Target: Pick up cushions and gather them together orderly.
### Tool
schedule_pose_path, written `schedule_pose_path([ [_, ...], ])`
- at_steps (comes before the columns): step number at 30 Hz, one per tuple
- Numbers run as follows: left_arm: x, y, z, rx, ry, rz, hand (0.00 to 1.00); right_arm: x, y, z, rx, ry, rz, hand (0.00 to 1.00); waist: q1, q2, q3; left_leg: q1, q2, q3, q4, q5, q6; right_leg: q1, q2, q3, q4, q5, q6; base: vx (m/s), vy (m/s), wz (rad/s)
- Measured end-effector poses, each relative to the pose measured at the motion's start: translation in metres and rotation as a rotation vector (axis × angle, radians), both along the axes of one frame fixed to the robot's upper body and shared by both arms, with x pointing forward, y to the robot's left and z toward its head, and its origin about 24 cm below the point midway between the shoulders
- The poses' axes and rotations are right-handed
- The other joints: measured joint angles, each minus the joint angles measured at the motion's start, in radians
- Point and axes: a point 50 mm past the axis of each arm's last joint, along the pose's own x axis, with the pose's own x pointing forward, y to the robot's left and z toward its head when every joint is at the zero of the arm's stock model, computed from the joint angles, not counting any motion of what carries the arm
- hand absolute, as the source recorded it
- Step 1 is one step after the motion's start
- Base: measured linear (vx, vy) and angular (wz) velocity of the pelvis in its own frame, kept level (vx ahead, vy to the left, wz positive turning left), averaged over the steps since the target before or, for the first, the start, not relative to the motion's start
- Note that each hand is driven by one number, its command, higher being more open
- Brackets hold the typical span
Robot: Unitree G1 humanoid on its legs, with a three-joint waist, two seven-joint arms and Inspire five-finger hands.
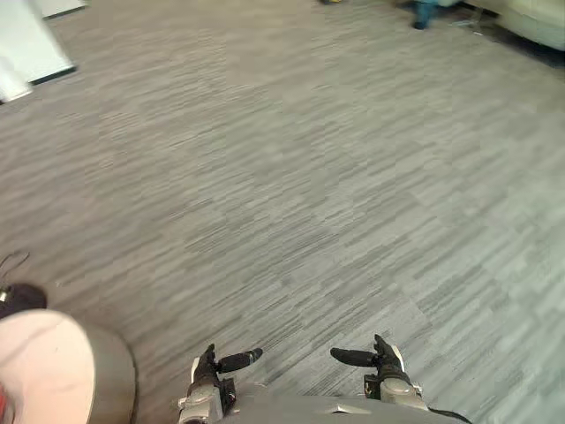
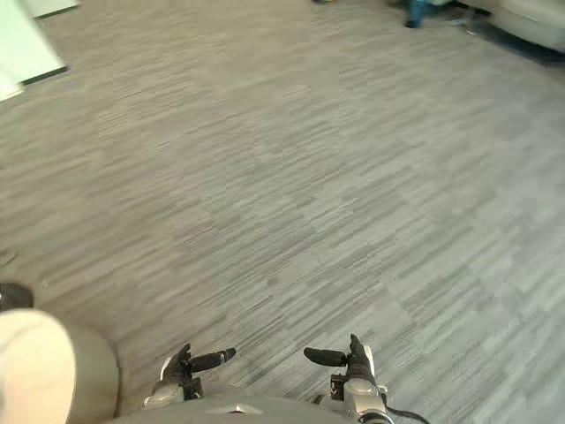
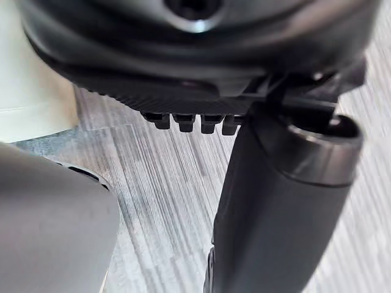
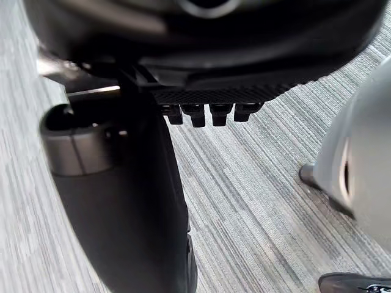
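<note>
Fingers of the 2 hands are straight, holding nothing. Left hand and right hand hang over the grey carpet. A pale cushion lies near the left hand, not touching it.

The left hand and right hand are dark with stout black thumbs on silver-grey wrists.

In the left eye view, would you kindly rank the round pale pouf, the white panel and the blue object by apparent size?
Largest to smallest:
round pale pouf
white panel
blue object
The pouf sits nearest the camera, which inflates it.
</note>
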Motion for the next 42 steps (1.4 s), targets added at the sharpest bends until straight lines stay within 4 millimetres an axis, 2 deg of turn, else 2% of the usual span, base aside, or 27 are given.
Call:
schedule_pose_path([
  [1, 0.001, 0.004, 0.001, 0.004, -0.013, -0.008, 1.0, -0.003, -0.004, -0.002, -0.013, 0.025, -0.001, 1.0, -0.002, -0.011, -0.007, 0.03, -0.051, -0.033, -0.217, -0.032, -0.024, 0.023, -0.017, 0.021, -0.018, 0.0, -0.001, 0.16, -0.028, -0.4],
  [2, 0.002, 0.001, 0.001, 0.0, -0.016, -0.025, 1.0, -0.004, -0.018, -0.001, -0.051, 0.032, -0.003, 1.0, -0.014, 0.009, -0.002, 0.048, -0.061, -0.067, -0.429, 0.154, -0.017, 0.036, 0.001, 0.024, -0.02, -0.001, 0.003, 0.11, 0.015, -0.42],
  [3, 0.0, 0.0, 0.0, 0.0, -0.008, -0.026, 1.0, -0.007, -0.025, -0.001, -0.066, 0.042, -0.008, 1.0, -0.012, 0.024, 0.0, 0.054, -0.046, -0.057, -0.44, 0.201, -0.038, 0.042, 0.018, 0.037, -0.018, -0.009, 0.015, 0.14, 0.046, -0.37],
  [4, -0.003, 0.005, 0.0, 0.013, 0.002, -0.024, 1.0, -0.005, -0.027, 0.0, -0.072, 0.037, -0.013, 1.0, -0.012, 0.011, -0.002, 0.052, -0.056, -0.054, -0.422, 0.202, -0.041, 0.046, 0.007, 0.056, -0.018, -0.025, 0.028, 0.12, 0.028, -0.3],
  [5, -0.002, 0.007, 0.001, 0.017, 0.0, -0.025, 1.0, -0.002, -0.028, 0.001, -0.072, 0.024, -0.021, 1.0, -0.019, 0.002, 0.004, 0.044, -0.059, -0.053, -0.404, 0.199, -0.044, 0.049, 0.002, 0.057, -0.019, -0.027, 0.031, 0.15, -0.009, -0.06],
  [6, 0.007, 0.009, 0.003, 0.023, -0.018, -0.031, 1.0, 0.001, -0.029, 0.002, -0.067, 0.008, -0.05, 1.0, -0.038, -0.008, 0.046, -0.003, -0.043, -0.056, -0.259, 0.141, -0.054, 0.081, 0.005, 0.056, -0.034, -0.027, 0.032, 0.1, -0.032, 0.03],
  [7, 0.013, 0.008, 0.005, 0.018, -0.032, -0.026, 1.0, 0.0, -0.03, 0.002, -0.067, 0.009, -0.074, 1.0, -0.036, 0.004, 0.073, -0.032, -0.015, -0.058, -0.126, 0.091, -0.061, 0.121, 0.021, 0.057, -0.05, -0.028, 0.032, 0.08, -0.05, -0.03],
  [10, 0.02, 0.004, 0.008, 0.006, -0.067, -0.014, 1.0, -0.006, -0.024, 0.0, -0.049, 0.01, -0.098, 1.0, -0.024, 0.02, 0.092, -0.127, 0.043, -0.054, 0.199, 0.085, -0.056, 0.184, 0.05, 0.095, -0.07, -0.053, 0.01, 0.04, -0.048, -0.44],
  [11, 0.023, 0.007, 0.01, 0.011, -0.086, -0.011, 1.0, -0.005, -0.02, 0.001, -0.033, -0.007, -0.108, 1.0, -0.016, 0.008, 0.098, -0.19, 0.045, -0.056, 0.314, 0.069, -0.071, 0.206, 0.048, 0.136, -0.085, -0.103, 0.008, 0.1, 0.004, -0.72],
  [12, 0.024, -0.001, 0.009, -0.009, -0.088, -0.011, 1.0, -0.004, -0.024, 0.002, -0.042, -0.008, -0.118, 1.0, -0.02, 0.032, 0.097, -0.199, 0.032, -0.081, 0.264, 0.001, -0.069, 0.211, 0.052, 0.159, -0.074, -0.11, 0.003, 0.09, 0.024, -0.65],
  [15, 0.024, -0.004, 0.01, -0.019, -0.099, -0.001, 1.0, -0.004, -0.025, 0.002, -0.045, -0.008, -0.132, 1.0, -0.012, 0.034, 0.1, -0.195, -0.036, -0.145, -0.053, 0.008, -0.047, 0.193, 0.051, 0.234, -0.059, -0.135, 0.0, 0.15, 0.086, -0.73],
  [17, 0.024, 0.0, 0.011, -0.017, -0.106, 0.04, 1.0, -0.007, -0.021, 0.001, -0.039, 0.006, -0.138, 1.0, 0.004, 0.013, 0.102, -0.171, -0.079, -0.172, -0.161, 0.13, -0.046, 0.191, 0.031, 0.301, -0.05, -0.157, 0.018, 0.24, 0.134, -0.95],
  [22, 0.019, 0.009, 0.01, -0.004, -0.092, 0.064, 1.0, -0.012, -0.007, -0.002, 0.003, 0.019, -0.15, 1.0, 0.003, -0.046, 0.064, -0.149, -0.096, -0.09, -0.069, 0.033, -0.015, 0.218, -0.014, 0.434, -0.087, -0.145, 0.051, 0.35, 0.12, -0.57],
  [23, 0.013, 0.011, 0.008, 0.001, -0.076, 0.066, 1.0, -0.017, -0.004, -0.004, 0.014, 0.027, -0.151, 1.0, 0.003, -0.059, 0.034, -0.123, -0.102, -0.06, -0.069, 0.017, 0.004, 0.203, -0.03, 0.469, -0.046, -0.137, 0.064, 0.27, 0.016, -0.7],
  [26, 0.006, 0.008, 0.006, -0.007, -0.057, 0.069, 1.0, -0.015, -0.003, -0.003, 0.024, 0.016, -0.143, 1.0, 0.007, -0.05, 0.024, -0.014, -0.093, -0.001, -0.132, -0.002, 0.004, 0.084, -0.028, 0.486, 0.272, -0.121, 0.098, 0.4, 0.066, -0.87],
  [27, 0.004, 0.007, 0.005, -0.006, -0.052, 0.059, 1.0, -0.011, -0.003, -0.001, 0.027, -0.005, -0.134, 1.0, 0.004, -0.051, 0.026, 0.061, -0.091, 0.027, -0.174, -0.007, 0.011, -0.033, -0.037, 0.482, 0.536, -0.034, 0.182, 0.41, 0.049, -0.87],
  [28, 0.006, 0.005, 0.005, -0.003, -0.051, 0.036, 1.0, -0.004, -0.006, 0.003, 0.024, -0.045, -0.13, 1.0, -0.008, -0.041, 0.04, 0.157, -0.084, 0.035, -0.209, -0.031, 0.026, -0.166, -0.069, 0.419, 0.792, -0.036, 0.15, 0.34, -0.011, -0.85],
  [31, 0.008, 0.002, 0.006, -0.006, -0.057, 0.019, 1.0, 0.001, -0.01, 0.006, 0.014, -0.071, -0.129, 1.0, -0.019, -0.034, 0.043, 0.228, -0.048, 0.054, -0.239, -0.056, 0.009, -0.26, -0.088, 0.318, 0.822, -0.071, 0.093, 0.31, -0.106, -0.28],
  [32, 0.01, 0.001, 0.006, -0.008, -0.061, 0.017, 1.0, 0.005, -0.011, 0.008, 0.01, -0.09, -0.133, 1.0, -0.024, -0.031, 0.053, 0.28, -0.019, 0.056, -0.28, -0.072, 0.0, -0.308, -0.094, 0.241, 0.754, -0.094, 0.059, 0.36, -0.212, -0.15],
  [33, 0.01, 0.002, 0.006, -0.005, -0.058, 0.011, 1.0, 0.008, -0.013, 0.009, 0.013, -0.102, -0.151, 1.0, -0.035, -0.038, 0.058, 0.325, 0.003, 0.064, -0.326, -0.076, -0.005, -0.351, -0.094, 0.188, 0.615, -0.096, 0.055, 0.37, -0.238, -0.11],
  [34, 0.009, 0.002, 0.006, -0.004, -0.057, 0.011, 1.0, 0.009, -0.014, 0.009, 0.013, -0.102, -0.156, 1.0, -0.039, -0.038, 0.058, 0.333, 0.008, 0.064, -0.333, -0.078, -0.01, -0.363, -0.092, 0.181, 0.574, -0.093, 0.056, 0.37, -0.305, -0.05],
  [35, 0.008, 0.003, 0.005, 0.001, -0.047, -0.004, 1.0, 0.009, -0.017, 0.008, 0.007, -0.09, -0.162, 1.0, -0.052, -0.042, 0.061, 0.352, 0.017, 0.057, -0.359, -0.088, -0.024, -0.381, -0.076, 0.186, 0.397, -0.048, 0.077, 0.4, -0.335, -0.16],
  [36, 0.004, 0.0, 0.001, -0.002, -0.011, -0.04, 1.0, 0.01, -0.027, 0.008, -0.003, -0.076, -0.185, 1.0, -0.055, -0.009, 0.072, 0.387, 0.037, 0.01, -0.386, -0.096, -0.02, -0.367, -0.024, 0.185, 0.329, 0.022, 0.016, 0.41, -0.338, -0.24],
  [38, 0.004, -0.008, -0.001, -0.011, 0.009, -0.081, 1.0, 0.013, -0.04, 0.01, -0.034, -0.078, -0.206, 1.0, -0.06, 0.022, 0.085, 0.366, 0.049, -0.08, -0.352, -0.053, 0.002, -0.367, 0.008, 0.193, 0.333, -0.013, 0.0, 0.47, -0.381, -0.39],
  [39, 0.004, -0.012, -0.001, -0.012, 0.011, -0.087, 1.0, 0.009, -0.046, 0.009, -0.039, -0.064, -0.243, 1.0, -0.059, 0.035, 0.08, 0.361, 0.061, -0.106, -0.312, -0.011, -0.043, -0.354, 0.026, 0.192, 0.337, -0.041, -0.016, 0.43, -0.347, -0.31],
  [40, 0.004, -0.013, -0.001, -0.015, 0.011, -0.086, 1.0, 0.005, -0.048, 0.008, -0.039, -0.054, -0.259, 1.0, -0.06, 0.041, 0.078, 0.359, 0.071, -0.116, -0.287, 0.005, -0.055, -0.337, 0.035, 0.188, 0.33, -0.051, -0.021, 0.44, -0.299, -0.07],
  [42, 0.005, -0.012, 0.0, -0.027, -0.001, -0.049, 1.0, -0.004, -0.05, 0.006, -0.045, -0.027, -0.273, 1.0, -0.069, 0.054, 0.082, 0.253, 0.111, -0.19, 0.012, 0.091, -0.109, -0.228, 0.075, 0.16, 0.261, -0.081, -0.027, 0.41, -0.274, 0.14],
])
